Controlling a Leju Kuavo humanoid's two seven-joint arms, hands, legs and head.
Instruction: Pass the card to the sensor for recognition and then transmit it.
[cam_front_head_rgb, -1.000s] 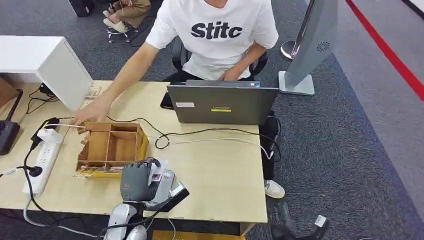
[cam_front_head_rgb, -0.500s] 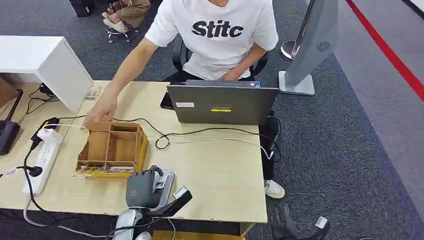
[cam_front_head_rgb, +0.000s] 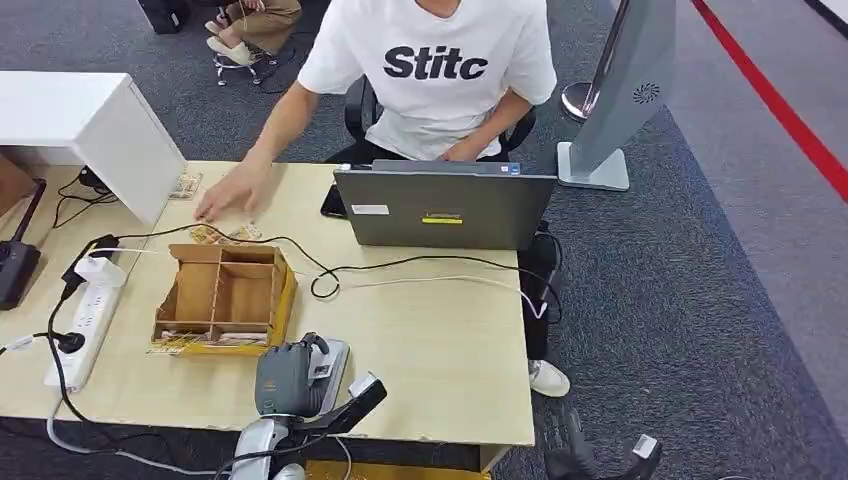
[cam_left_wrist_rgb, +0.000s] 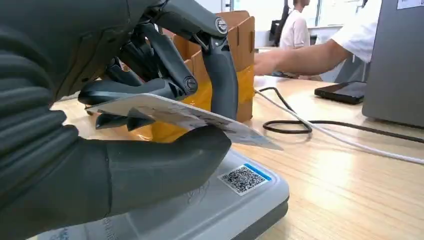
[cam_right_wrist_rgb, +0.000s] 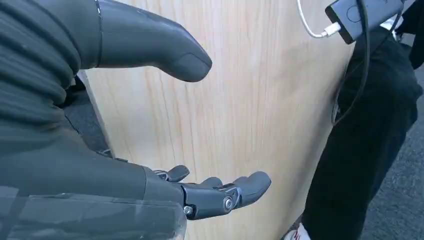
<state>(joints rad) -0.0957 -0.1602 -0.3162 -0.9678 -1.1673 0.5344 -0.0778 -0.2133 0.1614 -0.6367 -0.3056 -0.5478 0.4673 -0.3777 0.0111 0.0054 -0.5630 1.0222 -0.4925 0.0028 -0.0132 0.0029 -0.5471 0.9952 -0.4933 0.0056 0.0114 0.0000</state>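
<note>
Left hand (cam_left_wrist_rgb: 150, 115) pinches the card (cam_left_wrist_rgb: 185, 117) between thumb and fingers — just above the grey sensor (cam_left_wrist_rgb: 220, 200) at the table's near edge. Right hand (cam_right_wrist_rgb: 200, 192) open, empty. Risk: thin grip — card may slip or tilt off the sensor face.

Grey carpet (cam_front_head_rgb: 700, 260) — red floor stripe (cam_front_head_rgb: 770, 95) — under a pale wooden desk (cam_front_head_rgb: 450, 340).

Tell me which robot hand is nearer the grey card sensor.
Left. The left hand holds the card just above the sensor; the right hand hangs empty off the table edge.
</note>
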